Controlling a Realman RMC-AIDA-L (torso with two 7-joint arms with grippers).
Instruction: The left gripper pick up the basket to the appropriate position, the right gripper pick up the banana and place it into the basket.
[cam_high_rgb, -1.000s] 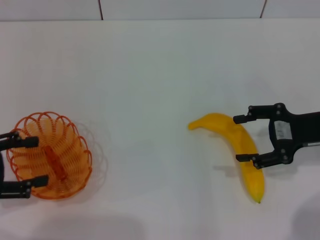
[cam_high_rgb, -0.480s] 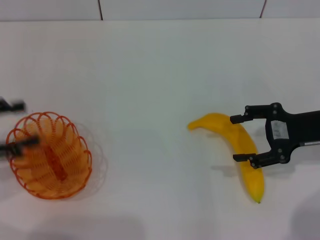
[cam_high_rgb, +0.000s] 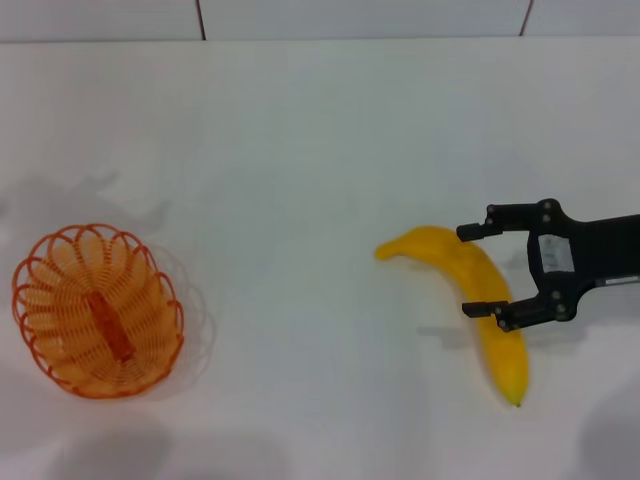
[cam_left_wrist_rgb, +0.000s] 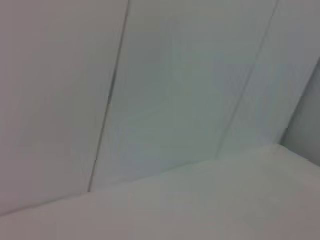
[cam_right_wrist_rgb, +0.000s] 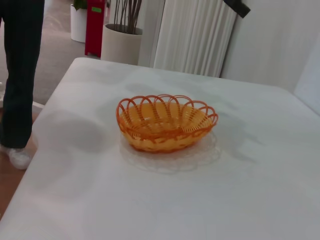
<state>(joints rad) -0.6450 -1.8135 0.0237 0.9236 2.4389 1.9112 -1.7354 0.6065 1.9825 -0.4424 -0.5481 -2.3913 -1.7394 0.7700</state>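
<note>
White surface (cam_high_rgb: 320, 150), broad and bare between the two items. Orange basket (cam_high_rgb: 98, 310) resting near the left edge in the head view, upright, nothing inside, well apart from the fruit; seen again from the right wrist (cam_right_wrist_rgb: 166, 121), sitting alone. Yellow banana (cam_high_rgb: 470, 300) lying flat on the right side, curved, tip pointing toward the near edge. Right pincer (cam_high_rgb: 484, 272) spread wide and hovering above the banana, not yet closed on it. Left wrist camera showing only pale wall panels; left pincer spread wide.

Likely troubles from here:
- Basket apparently not held by anything, so probably not yet carried toward the middle; long reach across for the right arm, or a drop short of the rim.
- Closing on a smooth, curved skin: possible roll or swivel between the fingers, leaving the fruit hanging tilted.
- Fruit about as long as the basket is wide; careless angle at release, and one end catching the scalloped rim or tipping the light wire basket.
- Fingers still well above the surface; scraping possible on the way down.
</note>
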